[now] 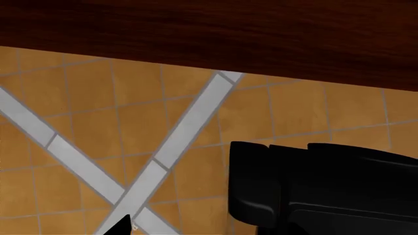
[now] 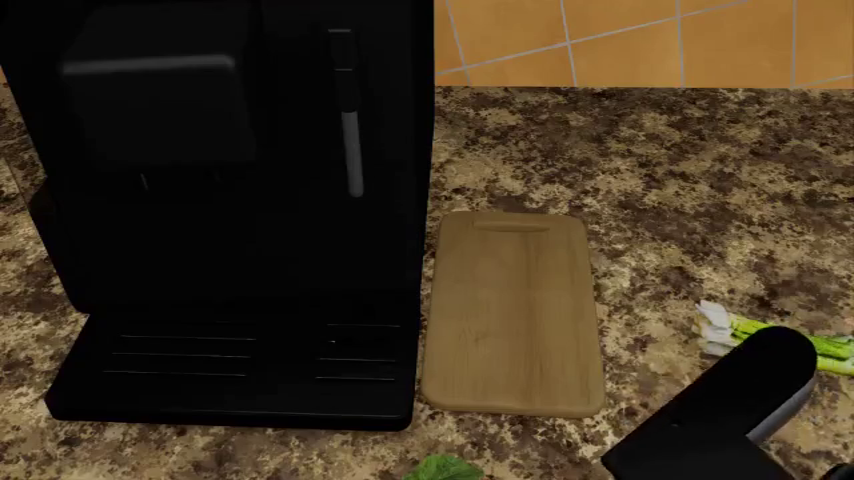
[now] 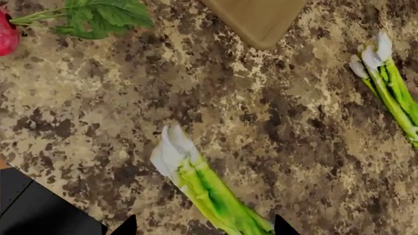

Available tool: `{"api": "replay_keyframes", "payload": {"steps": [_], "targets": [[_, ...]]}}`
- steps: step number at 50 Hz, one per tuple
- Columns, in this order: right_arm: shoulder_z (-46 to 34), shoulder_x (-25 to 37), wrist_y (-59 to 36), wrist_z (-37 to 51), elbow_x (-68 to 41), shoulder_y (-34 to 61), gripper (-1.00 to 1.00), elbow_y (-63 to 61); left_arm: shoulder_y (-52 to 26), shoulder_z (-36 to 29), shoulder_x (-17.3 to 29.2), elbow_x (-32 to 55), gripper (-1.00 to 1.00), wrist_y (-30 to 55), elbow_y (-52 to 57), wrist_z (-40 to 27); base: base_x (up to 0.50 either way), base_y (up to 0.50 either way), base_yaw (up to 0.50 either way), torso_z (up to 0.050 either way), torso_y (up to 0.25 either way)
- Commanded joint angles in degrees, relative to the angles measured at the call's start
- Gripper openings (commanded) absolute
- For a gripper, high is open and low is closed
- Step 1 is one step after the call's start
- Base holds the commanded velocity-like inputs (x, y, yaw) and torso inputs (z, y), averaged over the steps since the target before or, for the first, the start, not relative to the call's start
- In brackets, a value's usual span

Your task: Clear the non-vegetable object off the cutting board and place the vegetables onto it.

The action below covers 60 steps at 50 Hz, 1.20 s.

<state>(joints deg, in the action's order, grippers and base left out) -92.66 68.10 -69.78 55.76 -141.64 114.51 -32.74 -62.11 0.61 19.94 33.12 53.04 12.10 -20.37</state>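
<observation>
The tan cutting board [image 2: 513, 312] lies bare on the speckled counter, beside the black machine; no non-vegetable object is on the board. My right gripper [image 3: 203, 227] is open low over the counter, its dark fingertips [image 3: 125, 226] standing either side of one asparagus stalk [image 3: 202, 188], with a gap on one side. A second asparagus bundle [image 3: 390, 85] lies further off and also shows in the head view as asparagus [image 2: 787, 345], partly under my right arm [image 2: 721, 420]. The pink-red radish [image 3: 5, 32] with green leaves [image 3: 98, 17] lies near the board's corner [image 3: 258, 19]. Of my left gripper only one fingertip [image 1: 124, 226] shows.
A big black machine [image 2: 227, 200] stands on the counter, tight against the board's left side. An orange tiled wall [image 2: 641, 40] rises behind. The left wrist view shows orange wall tiles [image 1: 130, 122], a dark wooden edge [image 1: 209, 34] and a black body [image 1: 326, 191].
</observation>
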Motion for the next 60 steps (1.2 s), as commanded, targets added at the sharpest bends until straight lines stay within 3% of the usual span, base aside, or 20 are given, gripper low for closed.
{"api": "replay_keyframes", "payload": {"steps": [1,40,41,60], "targets": [[1.81,-1.84,-4.14,-6.32,8.13,-3.11,1.00,3.03,1.29,-1.30,-0.70,1.26,1.00,0.12,-1.78,1.19,0.00,0.00,0.00,0.000,0.000],[1.62,-1.75,1.22,-19.86,24.67,-18.23,1.00,4.45,0.75,-0.81,0.07,2.07,1.00,0.41,-1.63,0.26,0.01,0.00,0.00,0.000,0.000],[1.57,-1.71,1.16,-19.64,24.71,-18.18,-1.00,4.56,0.81,-0.79,0.09,2.13,1.00,0.43,-1.56,0.25,0.00,0.00,-0.01,0.000,0.000],[5.21,-7.61,-9.02,-21.60,22.78,-4.97,-1.00,14.68,0.23,-0.60,0.28,2.38,1.00,0.03,-2.07,0.05,0.01,0.00,0.00,-0.002,0.000]]}}
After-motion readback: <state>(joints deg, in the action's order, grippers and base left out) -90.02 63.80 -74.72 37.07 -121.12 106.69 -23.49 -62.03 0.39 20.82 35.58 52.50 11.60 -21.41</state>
